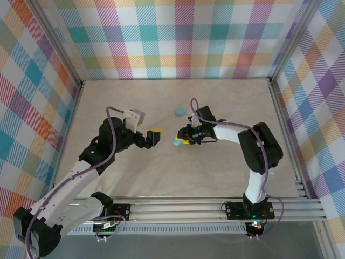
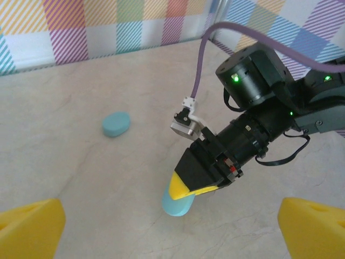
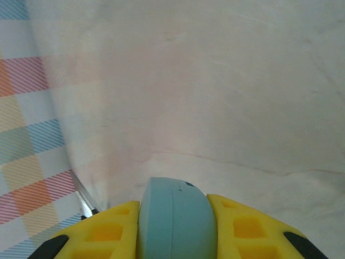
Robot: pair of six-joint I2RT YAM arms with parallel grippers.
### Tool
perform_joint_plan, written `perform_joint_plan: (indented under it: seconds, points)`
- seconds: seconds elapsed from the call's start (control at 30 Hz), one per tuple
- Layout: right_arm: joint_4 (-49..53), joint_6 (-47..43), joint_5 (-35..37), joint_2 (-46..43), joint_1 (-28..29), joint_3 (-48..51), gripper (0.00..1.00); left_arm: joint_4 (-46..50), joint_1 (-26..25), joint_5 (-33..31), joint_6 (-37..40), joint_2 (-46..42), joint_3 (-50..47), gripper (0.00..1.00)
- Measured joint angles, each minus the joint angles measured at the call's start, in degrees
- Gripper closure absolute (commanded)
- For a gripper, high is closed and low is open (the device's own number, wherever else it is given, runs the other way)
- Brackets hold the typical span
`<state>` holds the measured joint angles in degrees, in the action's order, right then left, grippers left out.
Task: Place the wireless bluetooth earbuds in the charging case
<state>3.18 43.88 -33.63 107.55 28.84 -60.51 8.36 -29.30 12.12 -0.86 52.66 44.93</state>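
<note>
Right gripper (image 3: 172, 205) around teal, seemingly closed case (image 3: 172, 234)

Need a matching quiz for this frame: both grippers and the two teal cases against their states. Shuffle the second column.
Column one:
1. left gripper
2. right gripper
3. near teal case
4. far teal case

Column two:
A. lying loose on the table
B. open, holding nothing
C. clamped in a gripper
D. shut on a teal case

Pairs: 1-B, 2-D, 3-C, 4-A
</note>
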Motion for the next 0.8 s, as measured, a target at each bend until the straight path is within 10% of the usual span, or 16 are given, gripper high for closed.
perform_joint_plan:
  seconds: [0.5, 0.6, 0.8]
  points:
    - [2.7, -5.0, 8.5, -2.1, 0.3, 1.0, 0.28, 0.9, 3.1, -3.1, -3.9, 0.9, -1.3, 0.00]
    - [7.6, -6.8, 11.7, -7.4, 0.3, 1.1, 0.03, 2.2, 3.7, -6.0, -4.3, 0.3, -1.3, 0.00]
    - [18.0, -13.6, 21.9, -22.4, 0.2, 1.0, 0.00, 3.9, 6.5, -11.8, -4.3, -1.4, -2.4, 0.00]
